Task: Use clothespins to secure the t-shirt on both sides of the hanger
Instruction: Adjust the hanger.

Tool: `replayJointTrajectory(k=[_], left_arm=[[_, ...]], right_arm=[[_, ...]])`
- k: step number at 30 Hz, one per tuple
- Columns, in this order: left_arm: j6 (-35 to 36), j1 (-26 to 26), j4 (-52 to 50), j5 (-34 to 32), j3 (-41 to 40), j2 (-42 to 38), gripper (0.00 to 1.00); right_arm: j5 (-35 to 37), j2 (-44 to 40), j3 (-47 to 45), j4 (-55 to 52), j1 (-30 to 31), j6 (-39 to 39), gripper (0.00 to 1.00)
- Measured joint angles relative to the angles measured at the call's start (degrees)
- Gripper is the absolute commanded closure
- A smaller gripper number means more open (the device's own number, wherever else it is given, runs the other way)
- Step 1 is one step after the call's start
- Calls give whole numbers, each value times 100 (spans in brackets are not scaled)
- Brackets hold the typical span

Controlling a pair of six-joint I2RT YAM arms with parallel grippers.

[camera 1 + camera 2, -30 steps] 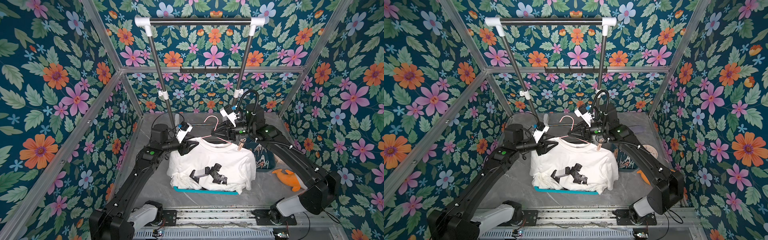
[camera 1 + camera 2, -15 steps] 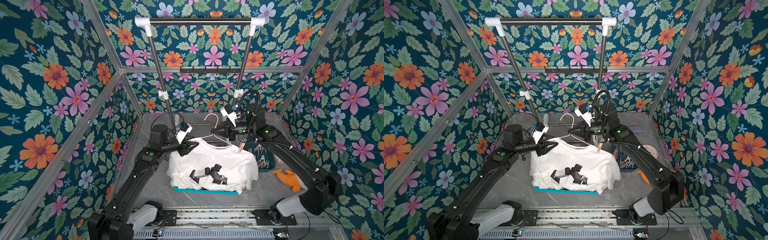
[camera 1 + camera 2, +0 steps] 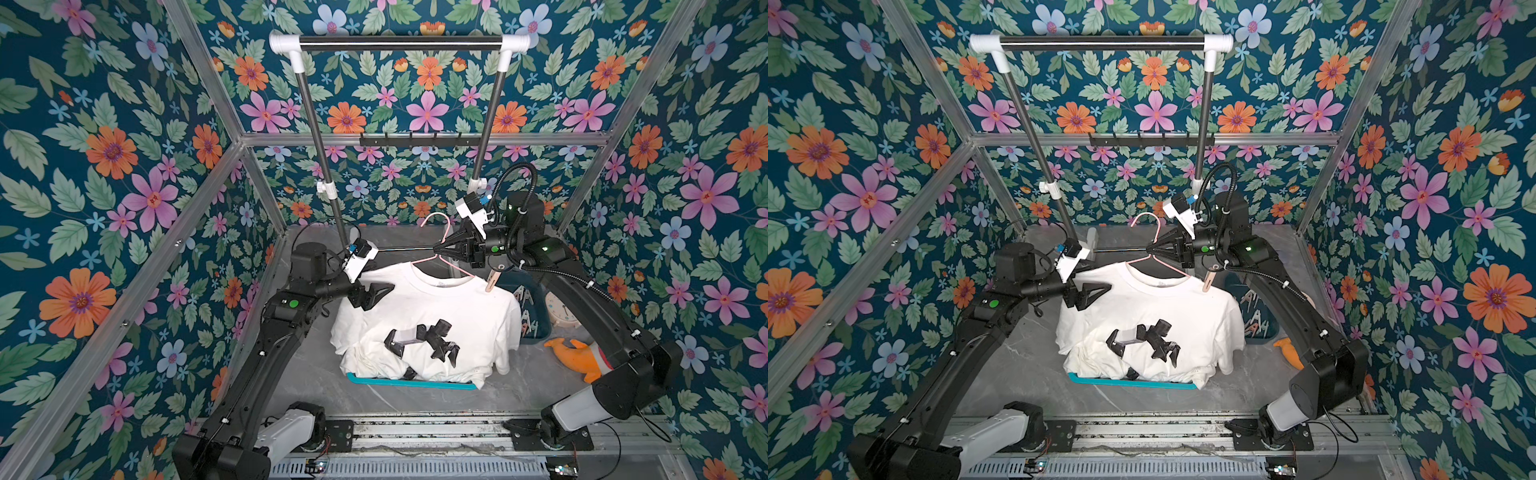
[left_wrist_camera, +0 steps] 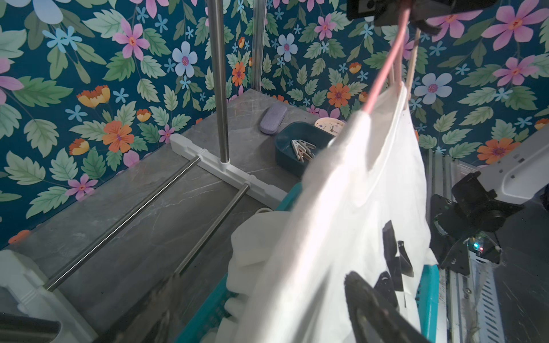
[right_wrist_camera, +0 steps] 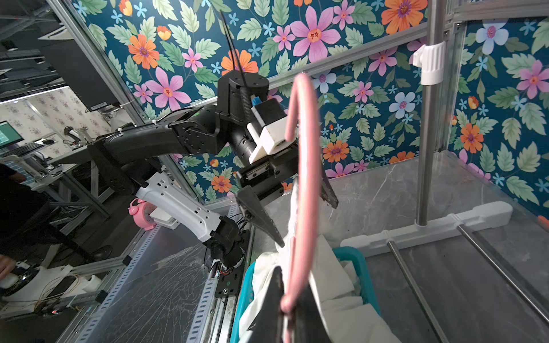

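Right claw clenched on hanger neck, upper centre of top view, carrying shirt above basket. One pin clipped on shoulder at right of frame. Left claw released, jaws spread at bare shoulder left of frame, grasping nothing. Spare pins in bin, right of shirt. Judgement: second pin wanted. Pinch pin by tail so prongs gape; push over cloth and wire together; hanger level, no tugging cloth off.

Top views: high, lkg down, whole scene. Wrist cams: close, share hanger, t-shirt.
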Motion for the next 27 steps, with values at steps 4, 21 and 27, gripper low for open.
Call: replayJointTrajectory(k=[4, 21, 27], left_arm=[[57, 168, -33, 221, 87, 166, 17], [-92, 289, 24, 734, -72, 212, 61], [-243, 291, 116, 844, -144, 133, 76]], right_arm=[[-129, 87, 249, -409, -15, -251, 100], [-424, 79, 321, -741, -251, -481, 100], [-575, 195, 479, -739, -251, -461, 100]])
